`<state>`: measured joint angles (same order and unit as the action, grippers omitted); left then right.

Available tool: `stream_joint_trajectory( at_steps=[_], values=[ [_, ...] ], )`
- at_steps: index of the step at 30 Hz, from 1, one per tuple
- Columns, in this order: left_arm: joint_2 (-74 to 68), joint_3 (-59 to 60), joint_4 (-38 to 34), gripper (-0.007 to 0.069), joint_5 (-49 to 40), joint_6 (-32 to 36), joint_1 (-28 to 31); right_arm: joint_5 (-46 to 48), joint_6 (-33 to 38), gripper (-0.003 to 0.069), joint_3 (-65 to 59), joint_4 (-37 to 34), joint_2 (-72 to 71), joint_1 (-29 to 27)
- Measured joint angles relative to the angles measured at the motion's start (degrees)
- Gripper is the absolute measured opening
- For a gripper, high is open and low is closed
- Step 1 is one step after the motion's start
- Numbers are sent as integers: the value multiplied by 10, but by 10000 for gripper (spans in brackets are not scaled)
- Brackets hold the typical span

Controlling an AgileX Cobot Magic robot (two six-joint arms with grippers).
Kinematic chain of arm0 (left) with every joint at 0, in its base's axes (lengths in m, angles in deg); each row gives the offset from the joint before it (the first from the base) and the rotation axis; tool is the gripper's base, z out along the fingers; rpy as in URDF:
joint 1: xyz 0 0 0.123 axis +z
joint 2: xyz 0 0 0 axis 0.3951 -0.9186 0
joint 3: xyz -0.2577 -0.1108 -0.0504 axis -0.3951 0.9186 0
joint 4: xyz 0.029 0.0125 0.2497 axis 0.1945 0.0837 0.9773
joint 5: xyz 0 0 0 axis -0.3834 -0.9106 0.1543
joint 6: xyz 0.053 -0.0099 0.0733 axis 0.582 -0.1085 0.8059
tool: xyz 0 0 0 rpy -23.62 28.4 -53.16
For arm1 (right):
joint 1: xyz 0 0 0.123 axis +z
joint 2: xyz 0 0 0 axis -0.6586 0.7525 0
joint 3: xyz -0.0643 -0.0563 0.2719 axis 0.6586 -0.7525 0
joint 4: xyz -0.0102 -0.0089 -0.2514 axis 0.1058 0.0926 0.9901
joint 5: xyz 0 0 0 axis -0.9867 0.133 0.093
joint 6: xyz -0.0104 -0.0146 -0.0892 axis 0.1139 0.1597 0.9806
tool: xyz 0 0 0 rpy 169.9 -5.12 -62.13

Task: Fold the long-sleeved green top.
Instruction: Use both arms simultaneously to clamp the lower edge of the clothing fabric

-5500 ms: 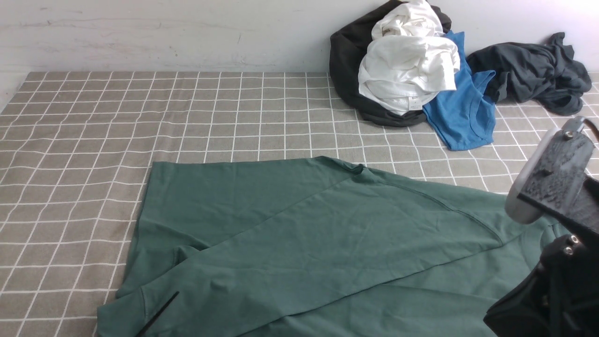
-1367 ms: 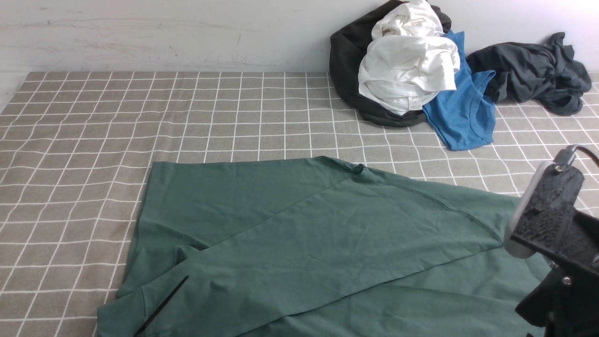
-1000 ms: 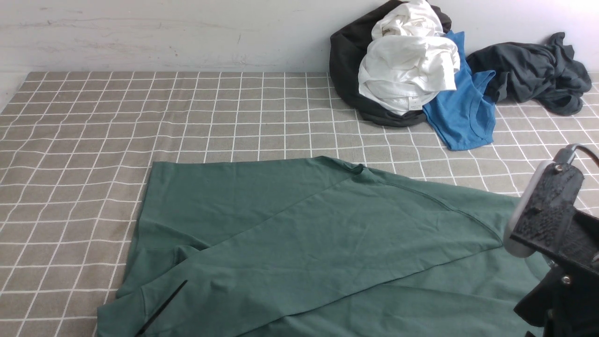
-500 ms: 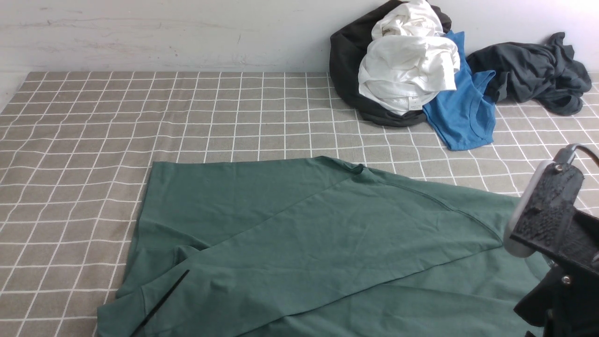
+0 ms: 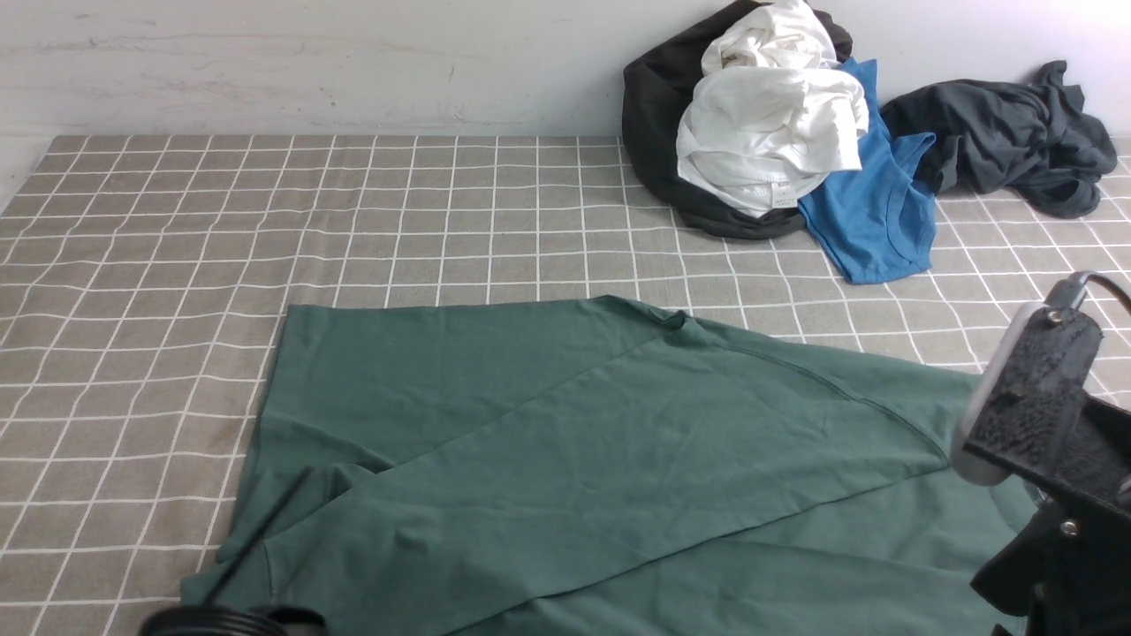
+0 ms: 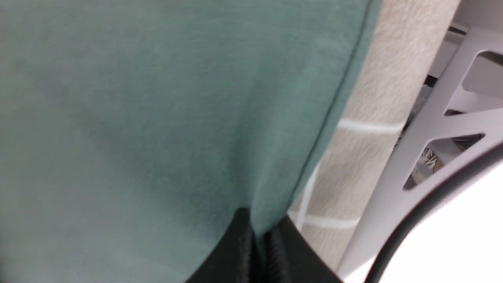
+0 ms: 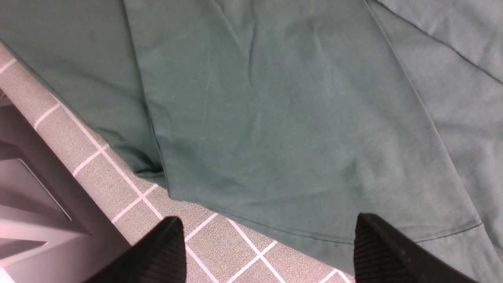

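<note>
The green long-sleeved top (image 5: 565,442) lies spread on the near half of the checked cloth, one sleeve folded slantwise across its body. In the left wrist view my left gripper (image 6: 259,232) is shut on the top's edge (image 6: 220,129), with green fabric pinched between the black fingers (image 6: 240,247). Only a dark part of the left arm (image 5: 231,621) shows at the front view's bottom left. My right gripper (image 7: 271,239) hangs open over the top's hem (image 7: 275,157), its fingertips (image 7: 371,243) wide apart with nothing between them. The right arm (image 5: 1038,415) stands at the top's right side.
A heap of clothes sits at the back right: a black garment (image 5: 654,115), a white one (image 5: 769,124), a blue sleeveless top (image 5: 875,212) and a charcoal garment (image 5: 1007,141). The grey checked cloth (image 5: 132,265) runs to a white wall. A grey table frame (image 7: 35,220) borders the near edge.
My left gripper has closed on the top's near left edge. The near left corner has shifted slightly, and the left arm now shows at the front view's bottom edge. The right arm moved slightly down and its gripper opened.
</note>
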<state>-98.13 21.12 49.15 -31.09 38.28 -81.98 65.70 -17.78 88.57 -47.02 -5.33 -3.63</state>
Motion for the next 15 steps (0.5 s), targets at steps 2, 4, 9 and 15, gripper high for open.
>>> stream_joint_trajectory(
  at_steps=[2,4,9,15],
  values=[
    [11,-7,5,3,-15,1,13,1,0,527,0,3,0,0],
    [30,-16,15,3,-37,4,50,5,0,527,0,12,0,0],
    [46,-18,21,3,-51,30,120,9,9,527,-14,37,0,0],
    [46,-18,22,3,-46,36,139,-27,14,527,-105,105,0,0]
  ],
)
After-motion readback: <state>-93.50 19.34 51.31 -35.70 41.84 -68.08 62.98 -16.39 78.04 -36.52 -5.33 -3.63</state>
